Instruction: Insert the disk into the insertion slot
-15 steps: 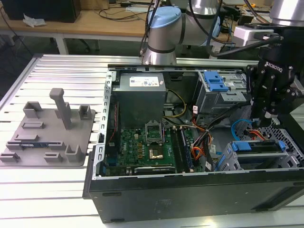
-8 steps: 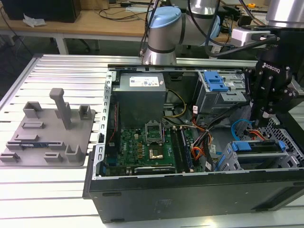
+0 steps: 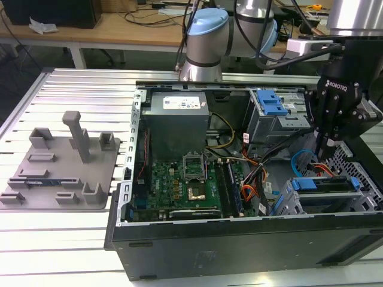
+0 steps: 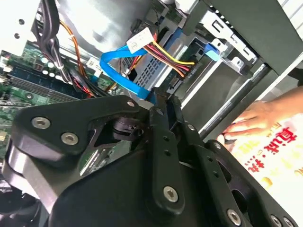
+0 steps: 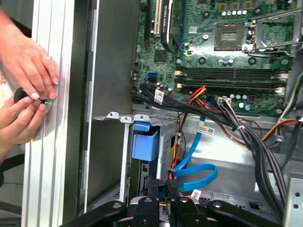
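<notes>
— Where does the disk sit?
— In the open computer case point(image 3: 239, 239), at the exterior view's right; the disk point(image 3: 326, 185) lies in the insertion slot point(image 3: 359, 197), blue carrier showing.
— And the gripper?
— The gripper point(image 3: 327, 146) hangs just above the slot; fingers point(image 5: 173, 189) partly closed; a person's hand point(image 5: 28, 61) rests on the table rail point(image 5: 52, 142).
</notes>
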Controlling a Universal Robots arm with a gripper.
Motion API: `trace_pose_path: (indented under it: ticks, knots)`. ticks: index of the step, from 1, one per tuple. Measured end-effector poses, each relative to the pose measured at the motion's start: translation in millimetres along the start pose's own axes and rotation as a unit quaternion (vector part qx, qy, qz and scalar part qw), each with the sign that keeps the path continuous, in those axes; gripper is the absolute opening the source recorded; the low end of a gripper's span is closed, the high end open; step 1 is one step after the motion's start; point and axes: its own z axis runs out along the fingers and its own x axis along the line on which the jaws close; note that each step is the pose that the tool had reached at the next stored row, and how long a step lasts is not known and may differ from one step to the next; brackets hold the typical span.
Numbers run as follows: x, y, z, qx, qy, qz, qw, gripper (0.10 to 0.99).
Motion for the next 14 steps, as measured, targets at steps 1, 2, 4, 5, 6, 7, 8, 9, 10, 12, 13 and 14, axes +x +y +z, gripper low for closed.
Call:
trace_pose_path:
  ticks: [1, 2, 4, 5, 6, 7, 8, 9, 10, 12, 13, 14]
  knots:
    - [-0.7, 0.0, 0.9, 0.0000, 0.0028, -0.001, 1.0000, 0.208]
    - [-1.9, -0.1, 2.8, 0.0002, 0.0056, -0.002, 1.0000, 0.208]
    - [-4.7, 0.6, 7.1, 0.0002, 0.0086, -0.004, 1.0000, 0.161]
    - [-4.9, 0.7, 7.6, 0.0003, 0.0087, -0.004, 1.0000, 0.161]
    - [-4.9, 0.8, 7.7, 0.0003, 0.0086, -0.004, 1.0000, 0.161]
    - [-5.0, 0.8, 7.8, 0.0003, 0.0086, -0.004, 1.0000, 0.161]
    - [-4.0, 0.9, 8.4, 0.0004, 0.0079, -0.004, 1.0000, 0.161]
    - [-0.7, 1.3, 9.4, 0.0008, 0.0022, -0.003, 1.0000, 0.161]
    - [0.3, 1.2, 9.8, 0.0012, -0.0038, -0.002, 1.0000, 0.161]
    - [1.0, 0.3, 10.0, -0.0011, -0.0270, 0.013, 0.9996, 0.161]
    - [1.2, 0.1, 10.2, -0.0012, -0.0388, 0.017, 0.9991, 0.161]
    - [3.2, 0.4, 10.9, 0.0002, -0.0544, 0.018, 0.9984, 0.161]
